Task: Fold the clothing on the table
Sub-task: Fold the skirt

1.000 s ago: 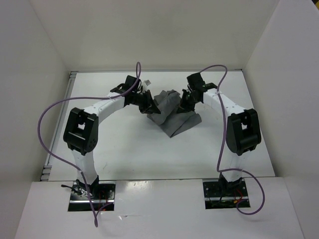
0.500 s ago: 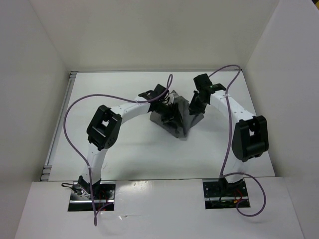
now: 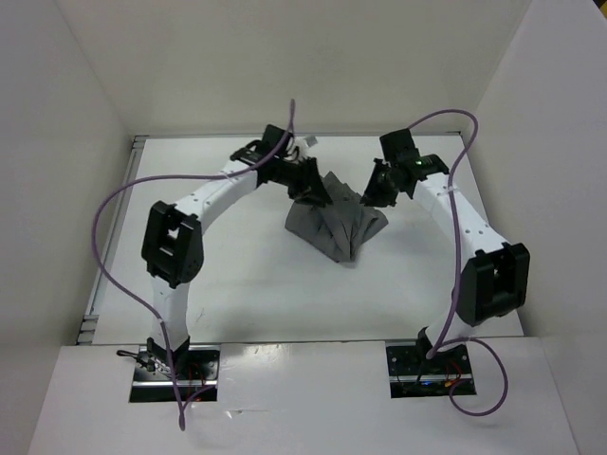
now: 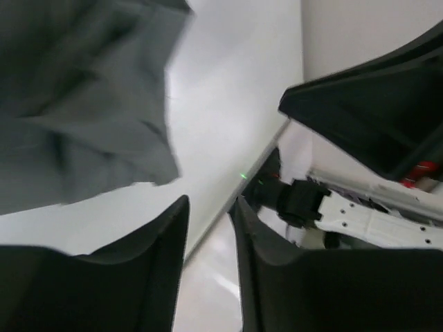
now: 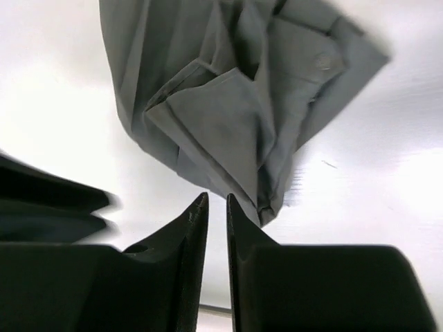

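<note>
The clothing (image 3: 334,224) is a dark grey pleated garment, lying bunched in a rough triangle on the white table (image 3: 237,275). My left gripper (image 3: 313,190) hangs at its back left edge. In the left wrist view the left gripper (image 4: 208,207) is open with nothing between the fingers, and the clothing (image 4: 83,104) is off to the upper left. My right gripper (image 3: 373,196) is at the back right corner of the garment. In the right wrist view the right gripper (image 5: 216,200) shows a narrow empty gap, just short of the clothing (image 5: 235,104).
White walls (image 3: 85,142) close in the table on the left, back and right. Purple cables (image 3: 104,218) loop off both arms. A small white object (image 3: 308,142) sits on the left wrist. The right arm (image 4: 367,214) shows in the left wrist view.
Both grippers have let go of the clothing and opened. The left arm swung back left after crossing over the garment, and the right arm drew back and rightward. The garment now lies doubled over.
</note>
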Tool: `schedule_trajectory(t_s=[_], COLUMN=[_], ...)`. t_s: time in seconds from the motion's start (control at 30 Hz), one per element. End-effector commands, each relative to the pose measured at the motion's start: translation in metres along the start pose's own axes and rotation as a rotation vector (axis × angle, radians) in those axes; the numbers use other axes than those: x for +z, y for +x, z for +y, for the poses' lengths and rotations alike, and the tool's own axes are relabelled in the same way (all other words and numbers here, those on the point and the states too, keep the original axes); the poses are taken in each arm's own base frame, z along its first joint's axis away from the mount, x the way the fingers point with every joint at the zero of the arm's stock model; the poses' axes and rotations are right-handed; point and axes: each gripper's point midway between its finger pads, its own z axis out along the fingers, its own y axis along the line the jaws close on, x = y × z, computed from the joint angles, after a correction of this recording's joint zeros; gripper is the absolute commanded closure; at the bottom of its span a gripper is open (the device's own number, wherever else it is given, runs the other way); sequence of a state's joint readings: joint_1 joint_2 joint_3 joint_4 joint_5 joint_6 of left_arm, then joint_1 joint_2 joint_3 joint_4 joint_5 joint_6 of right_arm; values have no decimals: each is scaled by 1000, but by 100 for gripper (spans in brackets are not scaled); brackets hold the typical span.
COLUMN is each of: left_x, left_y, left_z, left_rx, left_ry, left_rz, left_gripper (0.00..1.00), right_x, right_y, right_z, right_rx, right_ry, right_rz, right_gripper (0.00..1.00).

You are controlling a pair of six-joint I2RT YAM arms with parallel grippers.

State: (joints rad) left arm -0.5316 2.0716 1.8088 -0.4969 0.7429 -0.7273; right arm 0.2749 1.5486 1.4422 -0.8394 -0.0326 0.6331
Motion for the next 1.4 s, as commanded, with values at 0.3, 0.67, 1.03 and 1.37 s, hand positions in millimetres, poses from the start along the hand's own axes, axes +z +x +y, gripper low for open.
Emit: schedule_trajectory(t_s=[0.3,0.67,1.03,1.37], left_x=[-120,-122,-128,-126], left_y=[-33,-21,-17,-16], left_z=[135,149,161,159], left_rx=[-157,-189,-212,-189], left_ry=[-349,-329,-325,-280], left_rz=[-293,-284,-284,-274], left_gripper=[100,100,100,69], right_x=[74,145,53,26], right_y=[32,35,37,36], right_z=[97,33,-77,-52], right_rx=[-264,-221,-44,-19], right_ry=[-147,215,478,333], right_rz=[156,152,70,69], right_gripper=[72,76,70,56])
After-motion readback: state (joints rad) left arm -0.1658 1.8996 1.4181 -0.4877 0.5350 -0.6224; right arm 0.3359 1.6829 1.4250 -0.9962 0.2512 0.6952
